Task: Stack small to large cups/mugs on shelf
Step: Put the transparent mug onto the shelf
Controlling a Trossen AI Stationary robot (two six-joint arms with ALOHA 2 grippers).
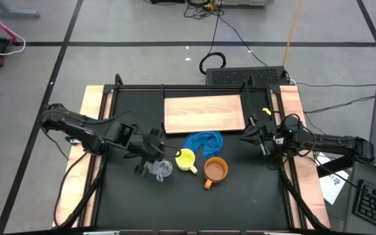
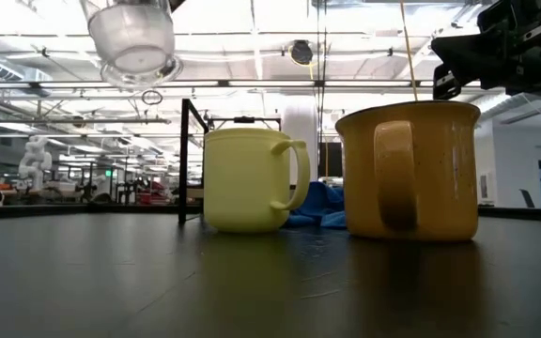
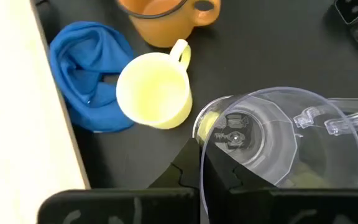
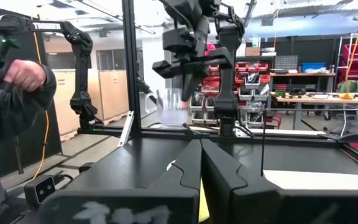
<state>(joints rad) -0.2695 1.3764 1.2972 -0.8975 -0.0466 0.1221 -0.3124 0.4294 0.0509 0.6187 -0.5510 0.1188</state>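
Now clear cup [image 1: 160, 168] aloft, left gripper [image 1: 150, 156] jaws clamped on it, just beside yellow mug [image 1: 186, 158]; orange mug [image 1: 215, 170] near, shelf [image 1: 204, 113] bare beyond blue cloth [image 1: 203, 141]. Best: carry level, lower straight. Right gripper [image 1: 252, 134] jaws together, waiting at bench edge.

Clear cup [image 1: 160, 168] aloft beside yellow mug [image 1: 186, 158], orange mug [image 1: 215, 170] (shelf [image 1: 204, 113] bare)

I see even overhead lighting with soft shadows on the black table [image 1: 240, 196]. At table height, bright ceiling strip lights [image 2: 252, 38] glare behind the yellow mug [image 2: 247, 178]. My left wrist camera shows the clear plastic cup [image 3: 278, 143] blurred and glinting.
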